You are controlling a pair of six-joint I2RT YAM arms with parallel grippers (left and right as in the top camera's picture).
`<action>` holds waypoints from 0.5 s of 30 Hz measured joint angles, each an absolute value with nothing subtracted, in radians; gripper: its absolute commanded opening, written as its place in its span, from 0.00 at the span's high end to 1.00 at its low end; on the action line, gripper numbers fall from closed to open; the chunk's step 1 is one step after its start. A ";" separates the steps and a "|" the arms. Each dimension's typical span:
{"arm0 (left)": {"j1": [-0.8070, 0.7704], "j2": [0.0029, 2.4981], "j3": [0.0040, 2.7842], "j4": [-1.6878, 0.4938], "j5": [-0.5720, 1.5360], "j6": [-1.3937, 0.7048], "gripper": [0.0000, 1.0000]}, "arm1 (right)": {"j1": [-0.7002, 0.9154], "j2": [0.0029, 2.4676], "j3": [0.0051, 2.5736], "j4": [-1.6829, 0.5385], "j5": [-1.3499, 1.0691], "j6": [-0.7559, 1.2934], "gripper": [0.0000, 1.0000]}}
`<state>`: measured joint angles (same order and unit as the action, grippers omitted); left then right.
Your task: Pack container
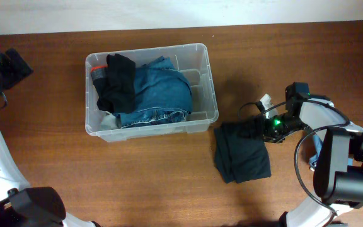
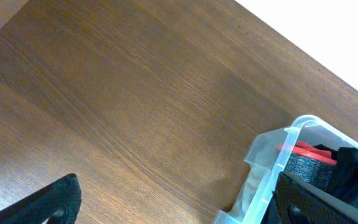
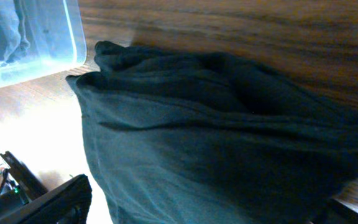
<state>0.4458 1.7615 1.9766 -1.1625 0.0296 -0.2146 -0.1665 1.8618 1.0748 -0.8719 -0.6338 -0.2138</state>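
The clear plastic container [image 1: 207,94], holding blue jeans [image 1: 159,94] and a black garment [image 1: 118,82], sat on the wooden surface [image 1: 137,183] as the right tool [image 3: 207,208] gaped wide over a dark folded garment [image 1: 241,154] just beside it, the left tool [image 2: 179,202] spread wide and empty.

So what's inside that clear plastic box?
The container holds folded blue jeans with a black garment on top and a red-edged item in one corner. Anything beneath them is covered.
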 measured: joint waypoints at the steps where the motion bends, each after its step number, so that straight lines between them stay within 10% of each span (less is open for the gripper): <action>1: 0.446 1.761 1.977 -1.163 0.030 -0.215 0.00 | -0.167 1.863 1.071 -0.865 -0.627 -0.216 0.46; 15: 0.446 1.761 1.977 -1.163 0.029 -0.215 0.01 | -0.173 1.885 1.046 -0.711 -0.649 -0.075 0.65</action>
